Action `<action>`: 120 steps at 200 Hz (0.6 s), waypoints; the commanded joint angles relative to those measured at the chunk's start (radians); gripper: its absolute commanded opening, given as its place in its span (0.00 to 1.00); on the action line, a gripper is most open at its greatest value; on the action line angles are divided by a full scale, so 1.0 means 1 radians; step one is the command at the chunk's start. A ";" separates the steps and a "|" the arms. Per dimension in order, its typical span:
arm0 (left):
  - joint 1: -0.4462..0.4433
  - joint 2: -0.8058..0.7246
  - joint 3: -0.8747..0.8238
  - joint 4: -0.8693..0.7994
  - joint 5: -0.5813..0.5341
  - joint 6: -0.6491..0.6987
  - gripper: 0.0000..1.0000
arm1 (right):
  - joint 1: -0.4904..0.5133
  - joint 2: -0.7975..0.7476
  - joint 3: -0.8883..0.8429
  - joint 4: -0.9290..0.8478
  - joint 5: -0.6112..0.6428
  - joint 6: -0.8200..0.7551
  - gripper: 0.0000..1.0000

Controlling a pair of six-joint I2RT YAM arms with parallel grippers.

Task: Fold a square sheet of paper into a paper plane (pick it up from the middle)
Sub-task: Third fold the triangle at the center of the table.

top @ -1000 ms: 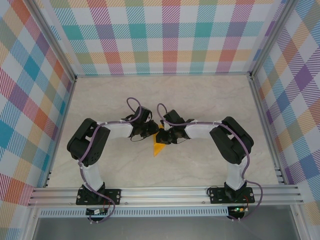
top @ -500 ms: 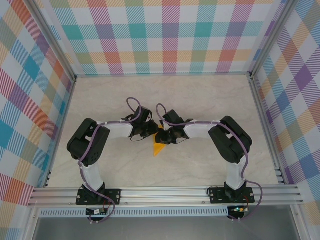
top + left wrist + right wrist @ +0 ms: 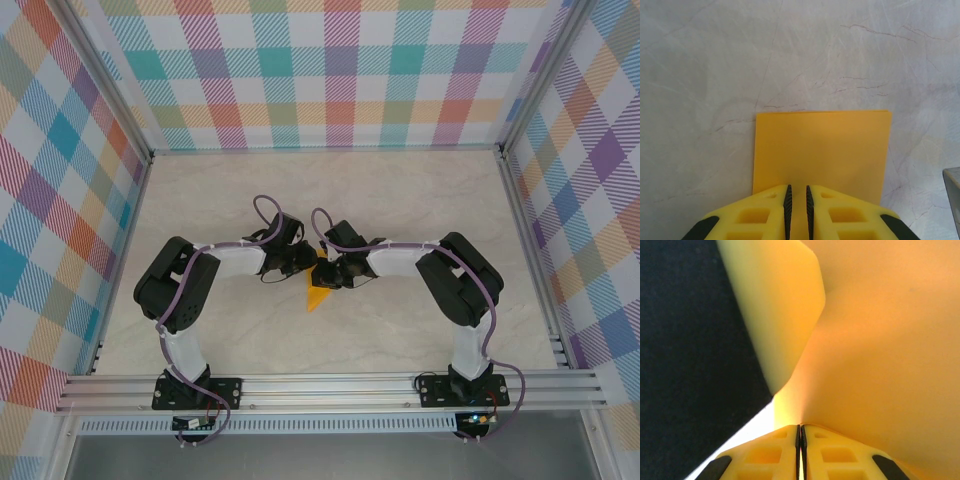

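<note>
The square sheet of paper [image 3: 320, 296], orange-yellow, sits mid-table between the two arms, one corner pointing toward the near edge. In the left wrist view the paper [image 3: 822, 150] shows as a flat rectangle on the marble. My left gripper [image 3: 797, 187] stands over its near edge with the jaws closed to a narrow slit and nothing pinched between them. In the right wrist view my right gripper [image 3: 800, 427] is shut on the paper [image 3: 880, 365], which curls up and away from the pads. From above, the left gripper [image 3: 308, 262] and the right gripper [image 3: 330, 270] meet tip to tip.
The marble tabletop [image 3: 400, 200] is ringed by plaid walls and metal rails [image 3: 330, 385] along the near edge. A grey part [image 3: 952, 200] shows at the lower right of the left wrist view. Both arms' elbows stick out to the sides.
</note>
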 commanded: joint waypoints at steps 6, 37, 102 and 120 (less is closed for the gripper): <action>0.006 -0.026 0.006 -0.032 0.014 0.016 0.18 | 0.001 0.004 0.012 -0.022 0.021 -0.008 0.12; 0.006 -0.022 0.009 -0.032 0.016 0.016 0.18 | 0.001 0.004 0.008 -0.027 0.005 -0.013 0.12; 0.006 -0.025 0.015 -0.028 0.031 0.017 0.18 | 0.001 -0.001 0.003 -0.035 -0.032 -0.030 0.12; 0.006 -0.025 0.016 -0.026 0.035 0.017 0.18 | 0.001 -0.004 -0.001 -0.037 -0.041 -0.039 0.12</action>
